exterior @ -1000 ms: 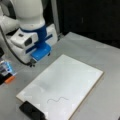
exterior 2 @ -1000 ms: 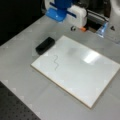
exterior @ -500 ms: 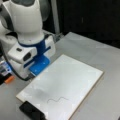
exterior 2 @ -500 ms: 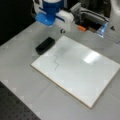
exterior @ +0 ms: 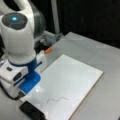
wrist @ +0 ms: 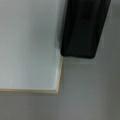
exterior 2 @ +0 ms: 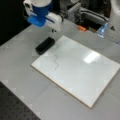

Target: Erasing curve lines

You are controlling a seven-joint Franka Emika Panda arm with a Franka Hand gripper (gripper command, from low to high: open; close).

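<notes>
The robot's gripper is hanging up over the near corner of the white board, high above the black eraser. Its fingers are spread wide apart, and it is not holding anything I can see. The wrist view is showing the eraser lying on the grey table, touching the board's edge beside its corner.

The curve lines are sitting on the board near the eraser end, not rubbed out at all. In a front view the wiggly line is running along the board's short edge, its long way pointing from the eraser toward the far side.

I think things could go wrong here. The eraser is lying flat and low, so the fingers might bump the board's edge or push the eraser away instead of catching it.
</notes>
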